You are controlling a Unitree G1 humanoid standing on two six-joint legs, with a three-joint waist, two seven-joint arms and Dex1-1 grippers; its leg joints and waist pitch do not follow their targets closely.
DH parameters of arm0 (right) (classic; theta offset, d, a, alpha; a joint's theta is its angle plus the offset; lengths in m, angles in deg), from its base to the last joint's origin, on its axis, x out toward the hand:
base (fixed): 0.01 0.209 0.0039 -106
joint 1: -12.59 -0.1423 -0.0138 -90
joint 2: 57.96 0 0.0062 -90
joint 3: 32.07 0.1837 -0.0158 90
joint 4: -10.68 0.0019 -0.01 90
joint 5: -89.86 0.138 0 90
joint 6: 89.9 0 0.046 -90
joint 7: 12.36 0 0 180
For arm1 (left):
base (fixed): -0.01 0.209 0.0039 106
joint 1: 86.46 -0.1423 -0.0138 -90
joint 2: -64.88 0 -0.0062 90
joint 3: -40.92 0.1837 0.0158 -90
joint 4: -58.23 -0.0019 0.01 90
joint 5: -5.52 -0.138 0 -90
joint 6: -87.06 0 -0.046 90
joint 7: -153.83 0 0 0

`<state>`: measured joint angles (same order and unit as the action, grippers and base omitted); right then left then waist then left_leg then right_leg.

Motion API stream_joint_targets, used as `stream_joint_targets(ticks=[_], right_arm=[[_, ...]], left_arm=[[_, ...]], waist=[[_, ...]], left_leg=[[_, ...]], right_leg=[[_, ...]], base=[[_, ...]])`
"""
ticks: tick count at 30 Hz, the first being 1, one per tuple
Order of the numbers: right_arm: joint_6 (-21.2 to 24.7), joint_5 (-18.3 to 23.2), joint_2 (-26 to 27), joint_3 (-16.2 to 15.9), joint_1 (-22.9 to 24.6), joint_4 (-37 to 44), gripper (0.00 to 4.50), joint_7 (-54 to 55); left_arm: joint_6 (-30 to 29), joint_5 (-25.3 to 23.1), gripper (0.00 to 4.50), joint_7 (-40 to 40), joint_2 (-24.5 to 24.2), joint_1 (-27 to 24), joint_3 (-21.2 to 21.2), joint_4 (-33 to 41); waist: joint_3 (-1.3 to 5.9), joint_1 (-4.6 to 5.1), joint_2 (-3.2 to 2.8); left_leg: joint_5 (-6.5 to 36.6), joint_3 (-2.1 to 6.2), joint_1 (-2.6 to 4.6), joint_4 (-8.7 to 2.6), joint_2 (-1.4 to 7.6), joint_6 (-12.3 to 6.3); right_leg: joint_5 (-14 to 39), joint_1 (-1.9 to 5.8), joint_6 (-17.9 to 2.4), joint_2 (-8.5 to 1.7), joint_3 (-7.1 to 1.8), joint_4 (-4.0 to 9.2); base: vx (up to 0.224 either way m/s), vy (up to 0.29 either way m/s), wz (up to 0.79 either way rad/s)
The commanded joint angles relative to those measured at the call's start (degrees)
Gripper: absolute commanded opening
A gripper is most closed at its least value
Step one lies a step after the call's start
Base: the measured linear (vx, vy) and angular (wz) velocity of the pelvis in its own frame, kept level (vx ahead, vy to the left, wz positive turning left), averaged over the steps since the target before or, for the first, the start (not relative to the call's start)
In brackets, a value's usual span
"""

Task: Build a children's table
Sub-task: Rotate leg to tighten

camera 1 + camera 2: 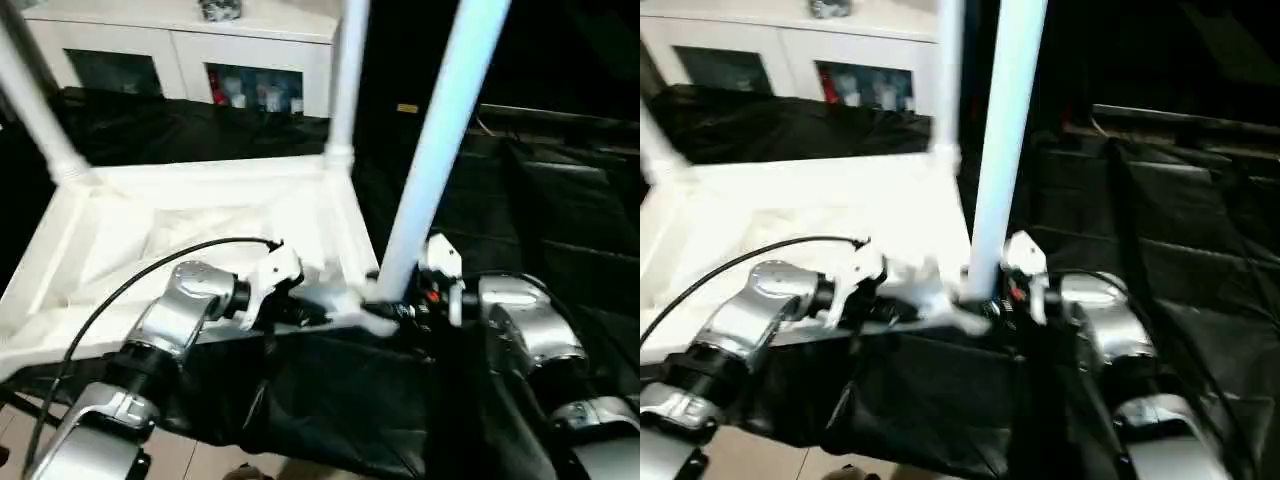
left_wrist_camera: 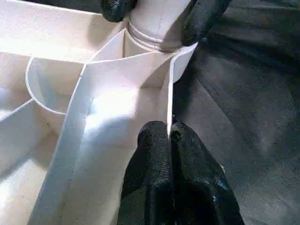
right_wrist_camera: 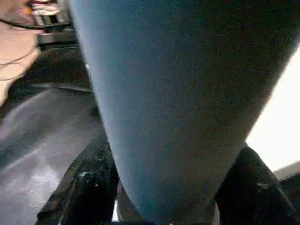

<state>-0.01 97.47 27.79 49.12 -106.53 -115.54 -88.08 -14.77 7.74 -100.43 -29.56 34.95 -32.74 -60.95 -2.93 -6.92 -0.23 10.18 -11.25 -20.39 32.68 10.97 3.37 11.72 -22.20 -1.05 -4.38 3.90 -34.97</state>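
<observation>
From the left eye view, the white tabletop [image 1: 200, 215] lies upside down on a black cloth [image 1: 340, 400], ribs facing up, with its long side running from 9 o'clock to 3 o'clock. Three legs stand in its corners and point up toward 12 o'clock: a far left leg [image 1: 35, 105], a far right leg [image 1: 345, 80], and a near leg [image 1: 440, 140] that leans a little toward 1 o'clock. The left gripper [image 1: 300, 305] is at the near edge of the tabletop, and the right gripper [image 1: 395, 310] is at the bottom of the near leg. A white cabinet [image 1: 180, 50] stands behind, at 12 o'clock. The right eye view shows the same things, with the near leg [image 1: 1005, 140] almost straight up. In the left wrist view, the left gripper [image 2: 169, 136] has its two black fingers pinched tight on the thin wall of the tabletop [image 2: 112, 89], one finger on each side. Beyond them, the right gripper's fingertips [image 2: 201, 18] hug the leg's foot in its round socket [image 2: 154, 40]. In the right wrist view, the near leg [image 3: 173, 103] rises between the right gripper's fingers [image 3: 91, 192], which are spread wide and press it from both sides.
</observation>
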Motion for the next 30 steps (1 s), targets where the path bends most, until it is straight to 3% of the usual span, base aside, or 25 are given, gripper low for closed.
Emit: stream_joint_targets(ticks=[1, 5, 7, 9, 10, 11, 12, 13, 15, 19, 23, 24, 30], right_arm=[[2.54, -1.37, 1.45, -6.39, 2.40, -0.42, 2.32, -4.87], [2.18, -1.38, 2.25, -5.78, 2.62, -0.44, 2.15, -3.11], [1.67, -1.71, 4.11, -3.96, 1.93, -2.25, 2.09, 2.26], [0.96, -4.16, 7.12, -1.47, 0.44, -5.96, 2.04, 14.40], [0.86, -4.80, 7.96, -0.88, 0.05, -7.03, 2.02, 18.01], [0.86, -4.80, 7.96, -0.88, 0.05, -7.03, 2.00, 18.01], [0.70, -5.06, 8.89, -0.15, -0.33, -8.10, 1.98, 21.32], [0.70, -5.06, 8.89, -0.15, -0.33, -8.10, 1.97, 21.32], [1.41, -4.15, 13.18, 3.55, -2.38, -12.28, 1.96, 33.52], [2.10, -4.55, 16.91, 5.81, -4.51, -15.96, 1.96, 43.71], [-0.69, -7.21, 19.80, 3.97, -5.26, -17.84, 1.96, 46.75], [-0.82, -7.23, 19.90, 3.96, -5.28, -17.88, 2.51, 46.70], [-2.16, -5.99, 18.47, 4.87, -6.41, -18.00, 3.04, 42.39]], left_arm=[[1.21, 1.34, 0.00, 1.69, 1.13, 1.47, -0.77, 2.12], [1.50, 0.70, 0.00, 3.95, 1.81, 1.59, -1.23, 1.65], [1.51, -0.15, 0.00, 8.32, 3.17, 2.30, -2.17, 0.38], [1.02, -0.95, 0.00, 15.48, 5.59, 3.72, -3.78, -1.52], [1.03, -1.35, 0.00, 17.36, 6.28, 4.02, -4.11, -1.92], [1.03, -1.35, 0.00, 17.36, 6.28, 4.02, -4.11, -1.92], [0.99, -1.68, 0.00, 18.93, 6.95, 4.21, -4.32, -2.20], [0.99, -1.68, 0.00, 18.93, 6.95, 4.21, -4.32, -2.20], [0.56, -2.65, 0.00, 25.75, 10.15, 5.06, -5.29, -3.72], [0.13, -3.67, 0.00, 33.71, 13.54, 6.74, -6.49, -6.19], [0.63, -4.64, 0.00, 36.95, 15.89, 7.16, -6.01, -6.83], [0.62, -4.62, 0.00, 36.92, 15.95, 7.14, -6.00, -6.80], [1.25, -3.84, 0.00, 31.67, 14.60, 6.25, -4.73, -5.53]], waist=[[3.24, -0.07, 0.31], [3.32, -0.11, 0.42], [3.29, 0.00, 0.39], [3.04, 0.29, 0.50], [2.80, 0.72, 0.46], [2.80, 0.72, 0.46], [2.83, 0.93, 0.59], [2.88, 1.08, 0.57], [2.86, 1.56, 0.60], [2.99, 1.87, 0.61], [3.12, 1.76, 0.61], [3.16, 1.72, 0.62], [3.11, 1.74, 0.57]], left_leg=[[11.94, 1.14, 0.52, -3.49, 2.92, -3.44], [10.99, 1.17, 0.42, -3.45, 2.87, -3.34], [10.92, 1.18, 0.42, -3.46, 2.85, -3.13], [12.74, 1.26, 0.57, -3.67, 2.69, -2.04], [14.26, 1.35, 0.79, -3.89, 2.58, -0.99], [14.26, 1.35, 0.79, -3.89, 2.58, -0.99], [15.80, 1.64, 0.87, -4.03, 2.60, -0.10], [15.71, 1.64, 0.79, -4.07, 2.61, -0.09], [16.14, 1.66, 0.89, -4.17, 2.64, 0.12], [16.13, 1.62, 0.90, -4.08, 2.47, 0.16], [14.44, 1.44, 0.63, -3.91, 2.43, -0.68], [13.89, 1.40, 0.52, -3.86, 2.37, -1.17], [13.92, 1.38, 0.49, -3.89, 2.46, -1.94]], right_leg=[[11.79, 2.24, -13.03, -4.51, -2.89, 4.41], [10.92, 2.31, -12.93, -4.49, -2.84, 4.28], [10.84, 2.23, -12.99, -4.51, -2.86, 4.30], [14.93, 2.10, -12.16, -4.60, -2.85, 4.79], [18.28, 1.86, -11.54, -4.62, -2.86, 5.20], [18.28, 1.86, -11.54, -4.62, -2.86, 5.20], [22.45, 2.02, -9.94, -4.88, -2.81, 5.56], [22.33, 2.04, -9.68, -4.85, -2.86, 5.55], [21.58, 1.71, -9.59, -4.73, -2.98, 5.51], [20.60, 1.77, -9.63, -4.64, -2.97, 5.58], [16.73, 1.90, -10.19, -4.67, -3.05, 5.34], [15.84, 2.02, -10.24, -4.62, -3.04, 5.23], [15.51, 2.01, -10.50, -4.59, -3.01, 5.18]], base=[[0.000, 0.000, 0.00], [0.000, 0.000, 0.00], [0.000, 0.000, 0.00], [0.000, 0.000, 0.00], [0.000, 0.000, 0.00], [0.000, 0.000, 0.00], [0.000, 0.000, 0.00], [0.000, 0.000, 0.00], [0.000, 0.000, 0.00], [0.000, 0.000, 0.00], [0.000, 0.000, 0.00], [0.000, 0.000, 0.00], [0.000, 0.000, 0.00]])
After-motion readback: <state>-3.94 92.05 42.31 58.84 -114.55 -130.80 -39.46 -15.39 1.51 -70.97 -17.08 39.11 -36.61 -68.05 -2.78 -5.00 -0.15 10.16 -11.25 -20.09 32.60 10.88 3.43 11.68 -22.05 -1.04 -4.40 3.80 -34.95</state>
